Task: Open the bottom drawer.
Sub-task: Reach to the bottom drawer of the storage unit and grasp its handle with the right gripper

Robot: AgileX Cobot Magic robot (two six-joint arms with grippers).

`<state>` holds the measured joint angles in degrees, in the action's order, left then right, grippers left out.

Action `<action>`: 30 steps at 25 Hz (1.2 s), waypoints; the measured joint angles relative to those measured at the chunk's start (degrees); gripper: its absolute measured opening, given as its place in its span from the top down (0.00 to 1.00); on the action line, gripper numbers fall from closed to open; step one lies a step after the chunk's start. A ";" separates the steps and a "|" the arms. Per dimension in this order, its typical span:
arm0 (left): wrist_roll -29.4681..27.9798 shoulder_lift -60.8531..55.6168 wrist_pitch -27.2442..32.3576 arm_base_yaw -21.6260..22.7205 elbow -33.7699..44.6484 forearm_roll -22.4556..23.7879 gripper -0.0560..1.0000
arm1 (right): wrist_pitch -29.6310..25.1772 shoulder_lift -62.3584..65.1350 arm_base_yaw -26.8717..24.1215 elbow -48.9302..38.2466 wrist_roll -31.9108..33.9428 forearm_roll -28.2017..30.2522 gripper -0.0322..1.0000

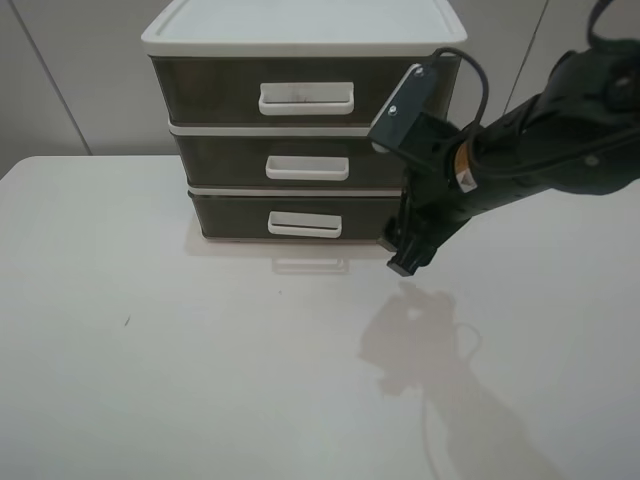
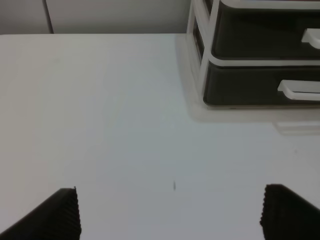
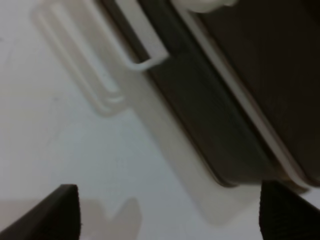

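The bottom drawer (image 1: 232, 212) is the lowest smoky-brown tier of the three-drawer cabinet (image 1: 300, 40), with a white loop handle (image 1: 305, 225). It sits flush and closed. My right gripper (image 1: 408, 258) points down just off the cabinet's front right corner, right of the handle and apart from it. In the right wrist view the drawer front (image 3: 200, 115) and handle (image 3: 142, 42) lie ahead of the open, empty gripper (image 3: 170, 215). My left gripper (image 2: 170, 215) is open and empty over bare table. The drawer (image 2: 250, 87) is far ahead of it.
The white table (image 1: 200, 360) carries the cabinet at its back middle. The middle drawer (image 1: 230, 155) and taller top drawer (image 1: 210, 90) are closed above the bottom one. A wall stands behind the table. The left arm does not show in the exterior view.
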<state>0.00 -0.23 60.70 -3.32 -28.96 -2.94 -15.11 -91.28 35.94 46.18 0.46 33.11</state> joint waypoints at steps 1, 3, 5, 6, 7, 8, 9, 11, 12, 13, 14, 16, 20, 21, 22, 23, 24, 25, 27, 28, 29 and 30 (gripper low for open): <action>0.00 0.00 0.00 0.00 0.00 0.00 0.24 | 2.32 -1.32 0.92 -1.23 -0.07 2.57 0.27; 0.00 0.00 0.00 0.00 0.00 0.00 0.24 | 7.53 -3.46 2.62 -3.44 -0.07 6.87 0.27; 0.00 0.00 0.00 0.00 0.00 0.00 0.24 | 10.52 -5.38 3.21 -4.85 -0.07 10.80 0.27; 0.00 0.00 0.00 0.00 0.00 0.00 0.24 | 11.29 -6.55 3.21 -5.09 -0.07 12.54 0.27; 0.00 0.00 0.00 0.00 0.00 0.00 0.24 | 11.61 -7.59 3.21 -5.09 -0.07 14.06 0.27; 0.00 0.00 0.00 0.00 0.00 0.00 0.24 | 12.11 -8.91 3.16 -5.09 -0.07 15.79 0.27; 0.00 0.00 0.00 0.00 0.00 0.00 0.24 | 12.91 -10.26 3.10 -5.09 -0.07 17.34 0.27; 0.00 0.00 0.00 0.00 0.00 0.00 0.24 | 14.34 -12.51 3.10 -5.09 -0.46 20.13 0.27; 0.00 0.00 0.00 0.00 0.00 0.00 0.24 | 14.67 -13.47 3.10 -5.16 -1.42 20.65 0.27; 0.00 0.00 0.00 0.00 0.00 0.00 0.24 | 14.74 -14.16 3.10 -5.16 -3.05 20.45 0.27; 0.00 0.00 0.00 0.00 0.00 0.00 0.24 | 15.11 -14.66 3.10 -5.16 -6.05 19.28 0.27; 0.00 0.00 0.00 0.00 0.00 0.00 0.24 | 15.47 -14.85 2.98 -5.16 -14.78 14.29 0.27; 0.00 0.00 0.00 0.00 0.00 0.00 0.24 | 18.85 -14.85 3.01 -5.16 -33.79 -1.43 0.27; 0.00 0.00 0.00 0.00 0.00 0.00 0.24 | 20.05 -14.85 3.08 -5.16 -38.69 -5.79 0.27; 0.00 0.00 0.00 0.00 0.00 0.00 0.24 | 21.31 -14.85 3.08 -5.16 -43.15 -10.26 0.27; 0.00 0.00 0.00 0.00 0.00 0.00 0.24 | 22.46 -14.85 3.08 -5.16 -47.14 -14.09 0.27; 0.00 0.00 0.00 0.00 0.00 0.00 0.24 | 23.90 -14.85 3.08 -5.16 -50.06 -18.86 0.27; 0.00 0.00 0.00 0.00 0.00 0.00 0.24 | 25.42 -14.85 3.08 -5.16 -53.21 -23.30 0.27; 0.00 0.00 0.00 0.00 0.00 0.00 0.24 | 27.91 -14.85 3.01 -5.16 -58.42 -29.64 0.27; 0.00 0.00 0.00 0.00 0.00 0.00 0.24 | 29.29 -14.89 2.97 -5.16 -60.43 -32.64 0.27; 0.00 0.00 0.00 0.00 0.00 0.00 0.24 | 31.05 -15.05 3.04 -5.16 -62.84 -35.46 0.27; 0.00 0.00 0.00 0.00 0.00 0.00 0.24 | 32.65 -15.45 3.30 -5.16 -65.18 -37.67 0.27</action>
<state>0.00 -0.23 60.70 -3.32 -28.96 -2.94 17.54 -106.73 39.24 41.02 -64.72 -4.56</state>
